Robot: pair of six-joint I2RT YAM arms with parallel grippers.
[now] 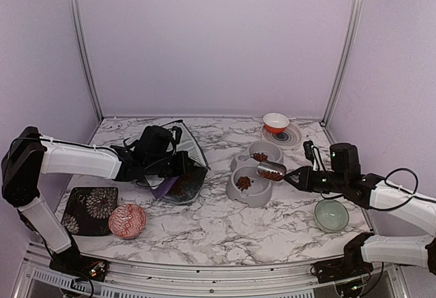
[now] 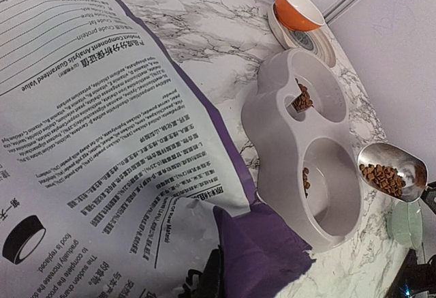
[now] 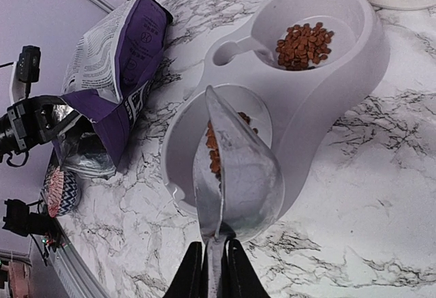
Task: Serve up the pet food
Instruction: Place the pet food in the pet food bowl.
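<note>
The right gripper [image 3: 212, 271] is closed on the handle of a metal scoop [image 3: 238, 168]. The scoop is tilted over the near bowl of the grey feeder [image 3: 327, 107] and comes in from 3 o'clock. The pet food [image 3: 303, 42] lies in the scoop and in both bowls. The left gripper [image 1: 178, 170] is closed on the purple bag [image 2: 102, 141], at 9 o'clock of the feeder. The bag's print is upside down. I can read "Guaranteed Value" and "Crude protein", with Chinese lines.

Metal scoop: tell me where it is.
Top view: the metal scoop is right of centre, held by the right end effector beside the grey feeder.
</note>
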